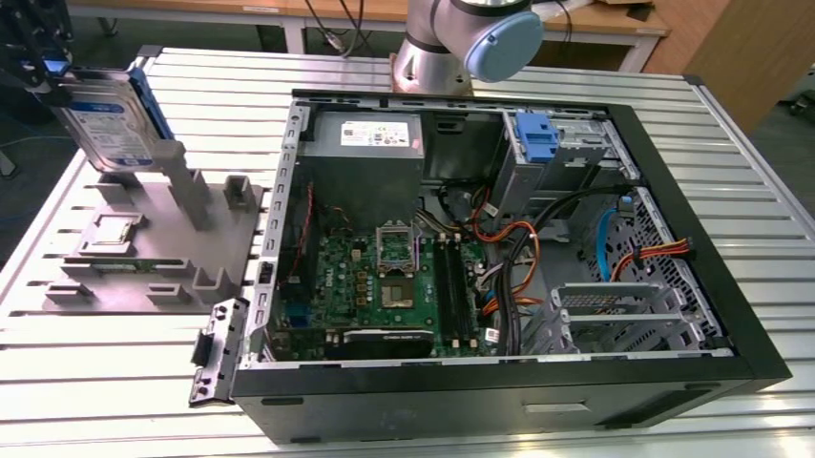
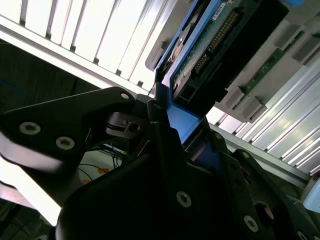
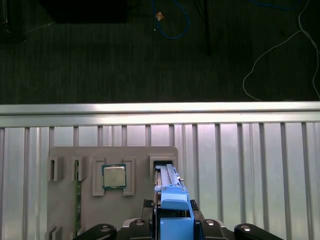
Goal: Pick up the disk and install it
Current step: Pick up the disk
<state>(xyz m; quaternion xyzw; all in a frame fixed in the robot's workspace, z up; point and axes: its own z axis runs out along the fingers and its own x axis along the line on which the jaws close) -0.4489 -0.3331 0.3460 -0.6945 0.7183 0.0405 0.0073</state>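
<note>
The disk (image 1: 109, 119), silver-grey with a blue-and-white label and a blue carrier, stands upright at the exterior view's upper left, over the tall posts of the grey fixture block (image 1: 153, 239). My gripper (image 1: 52, 76) is shut on its top edge. In the first wrist view the blue carrier (image 3: 173, 200) runs edge-on between the fingers, above the fixture's slot (image 3: 162, 164). In the second wrist view the dark fingers (image 2: 150, 115) clamp the carrier's blue end (image 2: 181, 123), and the disk's circuit board and connector (image 2: 215, 40) face the camera. Whether the disk still touches the fixture I cannot tell.
An open computer case (image 1: 293, 191) lies on the slatted metal table (image 1: 751, 191), with a motherboard (image 1: 395, 286), orange cables and a blue bracket (image 1: 541, 138) at its upper drive bay. The fixture also holds a processor chip (image 3: 114, 176). The arm's base (image 1: 465, 43) stands behind the case.
</note>
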